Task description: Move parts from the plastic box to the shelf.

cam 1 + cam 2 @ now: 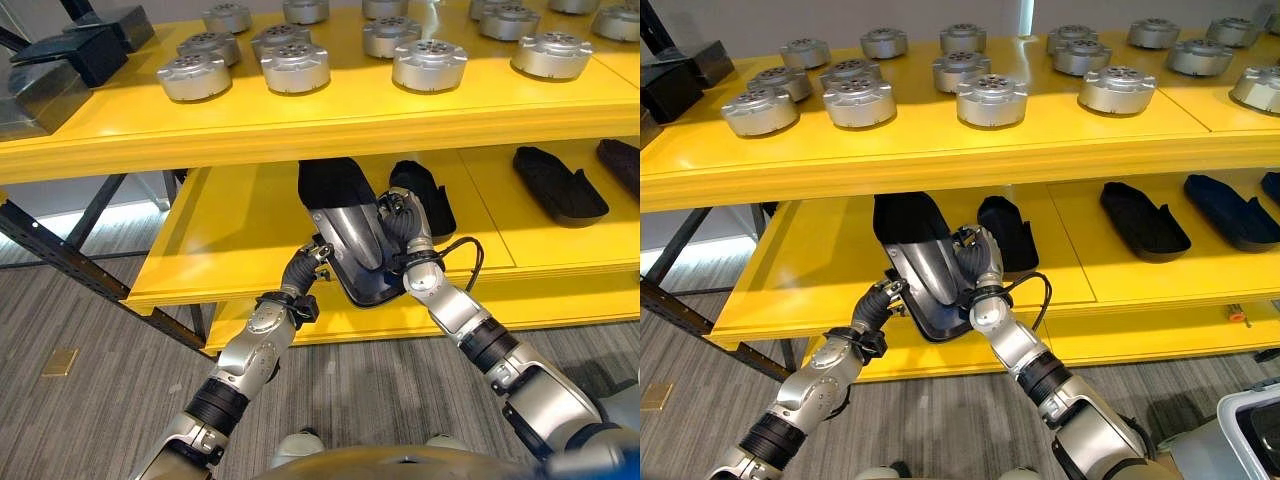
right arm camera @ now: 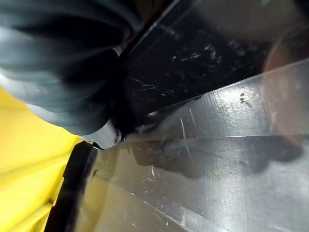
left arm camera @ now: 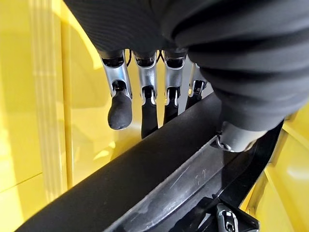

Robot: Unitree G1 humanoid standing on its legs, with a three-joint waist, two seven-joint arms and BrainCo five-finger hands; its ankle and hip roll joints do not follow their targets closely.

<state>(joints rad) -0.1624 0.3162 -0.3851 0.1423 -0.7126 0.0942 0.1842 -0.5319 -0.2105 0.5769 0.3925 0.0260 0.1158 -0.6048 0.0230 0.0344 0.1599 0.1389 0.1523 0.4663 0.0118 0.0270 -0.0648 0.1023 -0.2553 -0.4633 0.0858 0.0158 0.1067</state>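
Gripping black part [image 1: 350, 235] over yellow shelf [image 1: 230, 235]: right hand [image 1: 405, 225] fingers curled; left hand [image 1: 312, 258] fingers straight underneath.

Both hands met at a dark shoe-shaped part [image 1: 925, 270] with a shiny grey inner face, at the front edge of the yellow lower shelf [image 1: 800, 275]. The left hand [image 1: 885, 297] touched its left edge; the right hand [image 1: 978, 262] gripped its right side. Just beside it lay another black part [image 1: 1008, 232], with 3 more [image 1: 1143, 222] farther right. Round silver parts [image 1: 990, 98] lined the upper shelf [image 1: 940, 150].
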